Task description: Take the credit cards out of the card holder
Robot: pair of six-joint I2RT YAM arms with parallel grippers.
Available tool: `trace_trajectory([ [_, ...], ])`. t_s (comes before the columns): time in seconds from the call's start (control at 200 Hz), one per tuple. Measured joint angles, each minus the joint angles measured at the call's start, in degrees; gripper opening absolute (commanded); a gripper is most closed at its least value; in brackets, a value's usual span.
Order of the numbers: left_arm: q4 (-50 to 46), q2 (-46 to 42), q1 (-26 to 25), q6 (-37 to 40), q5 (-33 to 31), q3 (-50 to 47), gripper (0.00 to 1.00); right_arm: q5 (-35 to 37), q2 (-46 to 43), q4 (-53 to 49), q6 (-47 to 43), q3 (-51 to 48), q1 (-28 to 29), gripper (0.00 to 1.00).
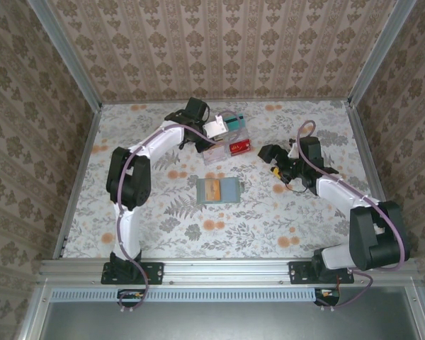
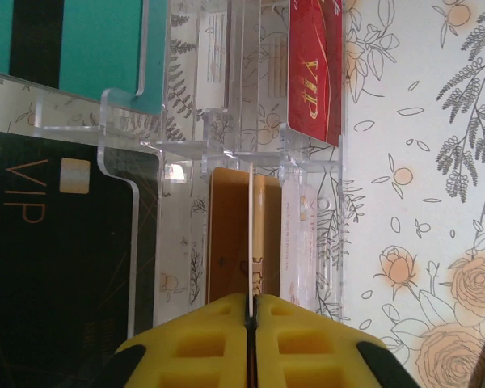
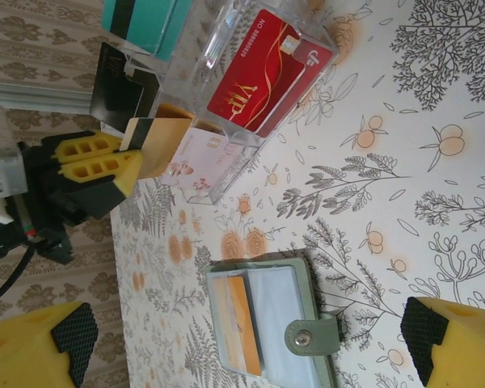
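- Top external view: the card holder is seen lying opened flat near the middle of the surface, pale pocket side up, with an orange card tucked into its left pocket.
- The left tool is found beyond the card holder and well apart from it, at a cluster of clear plastic boxes.
- Its fingers are pressed together on the thin edge of an orange-yellow card, which is gripped on edge at the near side of one box. Whether the card is resting against the box wall cannot be told.
- The right tool is placed to the right of the card holder and a little beyond it.
- Its jaws are spread wide apart and nothing is held between them. In the right wrist view the card holder's snap tab is framed between the two fingertips, but they are not in contact with the card holder.
- Beyond the card holder, in the boxes, a teal card, a red card, a dark card lettered VIP and a pale card are kept, each in its own compartment.
- The red card's box is set on the side of the cluster nearest the right tool, while the teal and dark cards are set farthest from the card holder.
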Motion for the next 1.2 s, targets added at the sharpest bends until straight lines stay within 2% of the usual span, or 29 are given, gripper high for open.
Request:
trace_trajectory([
  [0.215,0.22,0.74,0.0,0.13,-0.87,0.37,0.24,0.0,-0.13,-0.09,-0.04,0.0,0.0,1.0],
  [0.505,1.2,0.68,0.02,-0.94,-0.35,1.7,0.28,0.04,-0.13,-0.52,-0.11,0.02,0.15,1.0],
  [0.63,1.92,-0.46,0.22,-3.85,0.7,1.57,0.34,0.59,-0.13,-2.34,-1.01,0.26,1.03,0.99],
  [0.78,5.81,-6.54,0.98,-11.34,-0.74,-1.62,0.52,3.45,-0.13,-7.1,-3.58,3.3,4.7,0.96],
  [0.96,11.63,-19.39,2.29,-22.47,-6.03,-12.02,0.75,7.02,1.75,-10.75,-6.4,9.33,11.63,0.87],
  [1.2,12.92,-31.23,5.16,-37.48,-14.43,-25.59,0.86,8.74,11.91,-12.66,-7.23,16.02,20.85,0.75],
])
